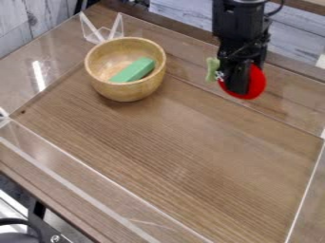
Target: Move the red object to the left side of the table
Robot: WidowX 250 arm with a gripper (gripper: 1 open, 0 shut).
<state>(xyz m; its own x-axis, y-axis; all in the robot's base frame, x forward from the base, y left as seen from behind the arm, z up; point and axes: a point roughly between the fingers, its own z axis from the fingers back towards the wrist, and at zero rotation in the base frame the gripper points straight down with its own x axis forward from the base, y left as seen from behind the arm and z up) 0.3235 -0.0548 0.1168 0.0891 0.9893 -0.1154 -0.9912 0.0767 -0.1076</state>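
Observation:
A small bright red object [244,82], rounded like a toy fruit with a bit of green [215,69] at its side, hangs above the right part of the brown wood-grain table [165,161]. My black gripper [237,74] points straight down and is shut on the red object, lifted clear of the tabletop. The fingertips are largely hidden by the fruit.
A wooden bowl [98,74] holding a green block [133,69] stands at the table's back left. Low clear acrylic walls [32,152] run around the table's edge. A bare stretch of tabletop lies between the bowl and the gripper.

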